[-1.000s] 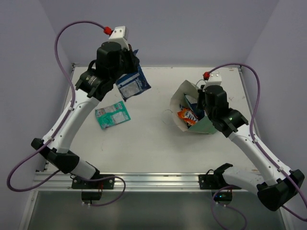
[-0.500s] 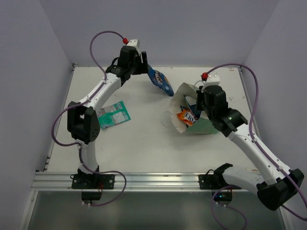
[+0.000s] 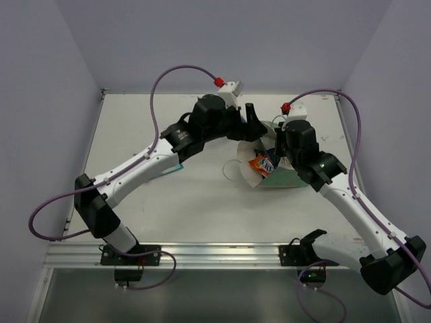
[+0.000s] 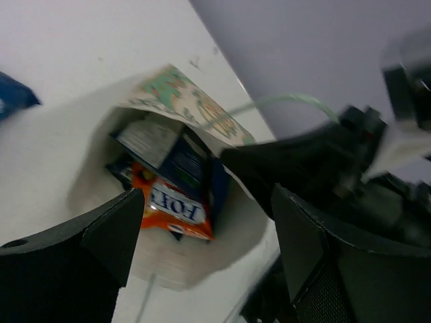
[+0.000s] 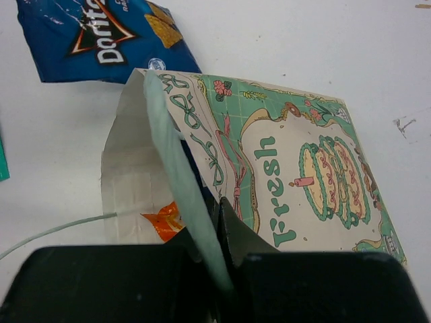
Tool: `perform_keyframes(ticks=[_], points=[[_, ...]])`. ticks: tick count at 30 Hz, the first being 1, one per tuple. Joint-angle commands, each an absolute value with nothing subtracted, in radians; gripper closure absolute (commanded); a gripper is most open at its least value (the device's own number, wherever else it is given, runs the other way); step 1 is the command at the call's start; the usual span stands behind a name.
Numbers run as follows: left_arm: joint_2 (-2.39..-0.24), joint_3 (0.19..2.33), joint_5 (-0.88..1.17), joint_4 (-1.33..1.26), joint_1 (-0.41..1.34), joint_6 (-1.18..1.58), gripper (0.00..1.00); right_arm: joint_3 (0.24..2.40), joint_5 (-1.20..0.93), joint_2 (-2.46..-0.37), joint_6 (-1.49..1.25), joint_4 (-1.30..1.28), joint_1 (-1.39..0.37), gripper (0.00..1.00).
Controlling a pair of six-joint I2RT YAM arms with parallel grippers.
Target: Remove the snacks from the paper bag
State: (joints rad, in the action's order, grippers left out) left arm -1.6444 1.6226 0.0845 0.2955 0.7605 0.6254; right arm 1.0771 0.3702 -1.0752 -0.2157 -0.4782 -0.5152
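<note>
Left wrist view gives you the bag's (image 4: 176,91) mouth head-on. Inside lie an orange packet (image 4: 176,205) at the front and dark blue packets (image 4: 192,161) stacked behind it, toward 12 o'clock. Your left gripper (image 4: 207,198) has its jaws wide apart with nothing between them. It hangs just outside the mouth, with the orange packet framed between its fingers.

In the top external view the bag lies on its side at 3 o'clock of the worktop's (image 3: 202,195) centre, mouth open toward 9 o'clock, with the left gripper at its 11 o'clock. Your right gripper (image 5: 222,235) is pinched together on the bag's wall near the rim.

A Doritos packet (image 5: 108,37) lies out on the worktop, at 11 o'clock of the bag in the right wrist view. A teal packet (image 3: 175,168) shows partly under the left arm, at the bag's 9 o'clock.
</note>
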Motion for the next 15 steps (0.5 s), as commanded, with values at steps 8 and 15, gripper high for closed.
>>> perform_keyframes(ticks=[8, 15], points=[[-1.758, 1.526, 0.045, 0.18, 0.854, 0.818, 0.19, 1.117, 0.356, -1.065, -0.218, -0.489, -0.508, 1.0], [-1.854, 1.559, 0.008, 0.134, 0.864, 0.864, 0.22, 1.117, 0.328, -1.06, -0.229, -0.485, -0.508, 1.0]])
